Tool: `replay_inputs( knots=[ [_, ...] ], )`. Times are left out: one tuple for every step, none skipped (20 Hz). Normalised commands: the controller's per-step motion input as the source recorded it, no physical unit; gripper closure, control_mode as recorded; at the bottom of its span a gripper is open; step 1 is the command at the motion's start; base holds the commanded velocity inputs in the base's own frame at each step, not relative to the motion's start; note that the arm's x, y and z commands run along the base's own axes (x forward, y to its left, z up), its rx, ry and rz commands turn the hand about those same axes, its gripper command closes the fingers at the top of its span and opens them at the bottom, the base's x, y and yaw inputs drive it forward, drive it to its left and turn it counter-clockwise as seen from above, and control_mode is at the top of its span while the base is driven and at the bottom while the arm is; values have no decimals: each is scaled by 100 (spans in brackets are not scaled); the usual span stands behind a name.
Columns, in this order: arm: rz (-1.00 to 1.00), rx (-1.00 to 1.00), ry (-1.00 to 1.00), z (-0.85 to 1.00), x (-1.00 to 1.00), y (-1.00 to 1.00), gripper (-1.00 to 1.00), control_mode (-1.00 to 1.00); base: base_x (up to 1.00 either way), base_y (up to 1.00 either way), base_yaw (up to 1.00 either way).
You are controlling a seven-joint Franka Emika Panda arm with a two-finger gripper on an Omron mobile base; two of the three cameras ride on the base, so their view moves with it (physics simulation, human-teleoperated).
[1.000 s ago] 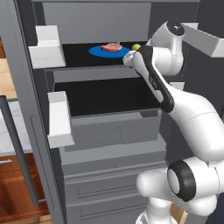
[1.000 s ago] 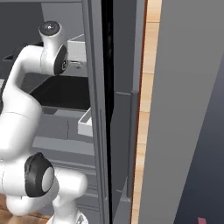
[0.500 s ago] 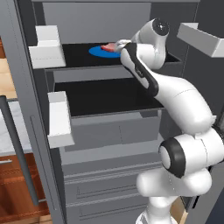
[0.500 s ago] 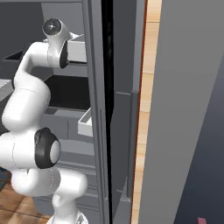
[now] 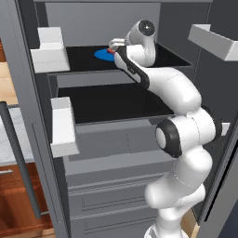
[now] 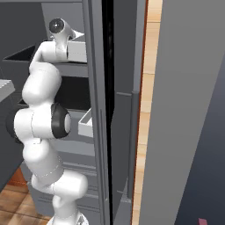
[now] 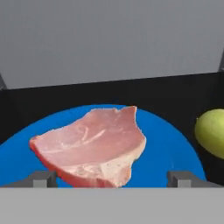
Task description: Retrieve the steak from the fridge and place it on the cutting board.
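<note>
Hand view: a flat slab of raw pink-red steak (image 7: 89,148) with paler edges lies on a round flat blue plate (image 7: 168,148) in the lower middle of the frame, its near edge just above the two dark fingers (image 7: 43,178) that rise at the lower left and lower right. The fingers stand wide apart, one on each side of the steak, with nothing between them; whether they touch the meat cannot be told. A small round yellow-green fruit (image 7: 211,132) sits at the right edge of the frame, on the black shelf (image 7: 52,100) just beside the plate's rim. A plain grey back wall fills the upper half.

In the left base view, the tall grey fridge (image 5: 28,116) stands open, with light grey door bins at the upper left and upper right of the frame and drawers below. The white arm reaches from the lower right up to the top shelf, where the gripper (image 5: 113,47) hangs over the blue plate in the upper middle of the frame; a small part of the steak shows red at the hand. A long dark bar handle (image 5: 18,158) runs down the left edge.

In the right base view, the arm rises at the left into the fridge.
</note>
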Motion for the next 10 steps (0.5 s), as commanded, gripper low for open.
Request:
replay_inputs(
  knots=[
    [-4, 0, 5, 0, 100, 17, -100, -100, 0, 0, 0],
    [-4, 0, 5, 0, 99, 7, -100, -100, 0, 0, 0],
    [-4, 0, 7, 0, 100, 1, -100, -100, 0, 0, 0],
    [-4, 0, 9, 0, 99, 0, -100, -100, 0, 0, 0],
    [-5, 0, 9, 0, 99, 0, -100, -100, 0, 0, 0],
    [-5, 0, 8, 0, 97, 0, -100, -100, 0, 0, 0],
    [-5, 0, 7, 0, 91, 0, -100, -100, 0, 0, 0],
    [-3, 0, 7, 0, 83, 0, -100, -100, 0, 0, 0],
    [-3, 0, 7, 0, 74, 0, -100, -100, 0, 0, 0],
    [-2, 0, 8, 0, 68, 0, -100, -100, 0, 0, 0]
  ],
)
